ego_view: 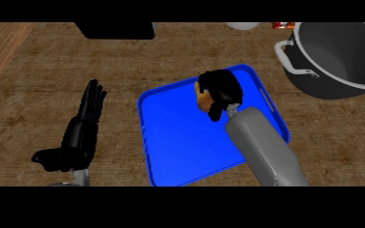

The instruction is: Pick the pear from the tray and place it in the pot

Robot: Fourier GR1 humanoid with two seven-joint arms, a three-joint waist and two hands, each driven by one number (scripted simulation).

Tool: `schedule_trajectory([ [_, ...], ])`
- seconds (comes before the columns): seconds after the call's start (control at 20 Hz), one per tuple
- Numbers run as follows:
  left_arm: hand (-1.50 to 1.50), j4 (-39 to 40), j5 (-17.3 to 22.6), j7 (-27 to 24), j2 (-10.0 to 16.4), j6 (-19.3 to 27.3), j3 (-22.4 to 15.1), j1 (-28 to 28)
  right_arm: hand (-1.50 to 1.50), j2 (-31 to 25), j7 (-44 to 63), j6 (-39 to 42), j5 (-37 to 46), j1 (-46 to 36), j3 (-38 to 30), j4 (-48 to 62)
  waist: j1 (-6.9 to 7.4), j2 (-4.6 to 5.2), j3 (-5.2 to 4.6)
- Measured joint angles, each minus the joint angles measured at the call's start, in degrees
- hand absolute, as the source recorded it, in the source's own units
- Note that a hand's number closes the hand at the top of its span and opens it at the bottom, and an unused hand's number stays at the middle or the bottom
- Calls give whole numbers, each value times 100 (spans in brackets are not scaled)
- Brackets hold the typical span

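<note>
Right black hand [222, 91] curls round the yellow-orange pear [203, 100] on the blue plastic tray [178, 145]; likely light, firm, slippery: grip its belly

Brown wooden counter [43, 101], black block [115, 30] at far edge, white object [243, 25], small red item [283, 25]

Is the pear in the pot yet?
Not yet. The right hand curls round the pear over the blue tray, apart from the pot.

The right hand [224, 91] is curled round the pear [203, 100], its forearm [267, 149] angled in from below. The left hand [77, 137] rests open, fingers straight.
</note>
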Motion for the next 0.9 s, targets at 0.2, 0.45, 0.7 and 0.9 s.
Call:
schedule_trajectory([
  [0.2, 0, 15, 34, 29, 29, -33, 72, -10, 150, 26, 204, -555, 140, -53, -16, -401, -27, -11, 0],
  [0.45, 0, -46, 86, 52, 70, -76, 154, 35, 150, 41, 833, -754, 531, 115, 231, -1561, -84, -40, -2],
  [0.7, 0, 123, 23, -36, 3, -44, 161, -42, 150, -82, 1580, -530, 1075, 260, 210, -2507, -100, -35, -4],
  [0.9, 0, 79, -18, -70, -44, -58, 108, 23, 150, -313, 1817, -314, 1189, 194, -185, -2853, -74, -26, -2],
])
